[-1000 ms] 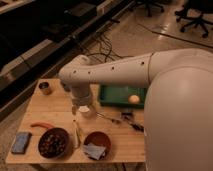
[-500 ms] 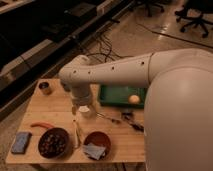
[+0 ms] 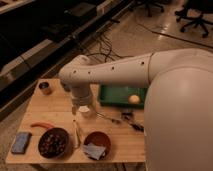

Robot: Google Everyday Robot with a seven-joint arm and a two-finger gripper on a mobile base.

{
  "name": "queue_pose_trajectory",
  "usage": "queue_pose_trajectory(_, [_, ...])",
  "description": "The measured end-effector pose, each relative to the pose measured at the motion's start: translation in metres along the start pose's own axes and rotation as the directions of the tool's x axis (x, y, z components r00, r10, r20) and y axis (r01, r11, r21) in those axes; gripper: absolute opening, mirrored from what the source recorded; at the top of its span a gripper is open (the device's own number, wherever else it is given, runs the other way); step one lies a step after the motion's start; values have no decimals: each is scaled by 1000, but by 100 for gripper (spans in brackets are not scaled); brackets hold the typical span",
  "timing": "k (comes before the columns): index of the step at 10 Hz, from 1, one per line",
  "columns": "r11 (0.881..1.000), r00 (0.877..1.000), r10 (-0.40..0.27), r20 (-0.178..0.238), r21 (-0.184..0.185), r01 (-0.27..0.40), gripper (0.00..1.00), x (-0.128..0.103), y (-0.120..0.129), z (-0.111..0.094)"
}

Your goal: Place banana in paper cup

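The banana (image 3: pixel 76 132) is a slim pale yellow stick lying on the wooden table (image 3: pixel 60 107), between the two bowls at the front. The paper cup (image 3: pixel 87 112) is small and white. It stands near the middle of the table, just beyond the banana's far end. My gripper (image 3: pixel 80 106) hangs from the white arm's wrist, right over the cup's left side and above the banana's far end. The wrist hides part of the cup.
A dark bowl (image 3: pixel 54 143) of dark pieces and a red-brown bowl (image 3: pixel 97 145) holding a grey packet flank the banana. There is an orange carrot-like piece (image 3: pixel 40 125), a blue flat object (image 3: pixel 21 142), a metallic tin (image 3: pixel 45 87), a green tray (image 3: pixel 119 94) with a yellowish ball (image 3: pixel 133 99), and small dark items (image 3: pixel 128 118).
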Motion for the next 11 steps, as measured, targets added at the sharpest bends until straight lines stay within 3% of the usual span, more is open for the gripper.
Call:
queue_pose_trajectory(7, [1000,1000,1,0,-1,-1,65,0,0,0])
queue_pose_trajectory(11, [997,1000,-9,0,-78,9,65,6,5,19])
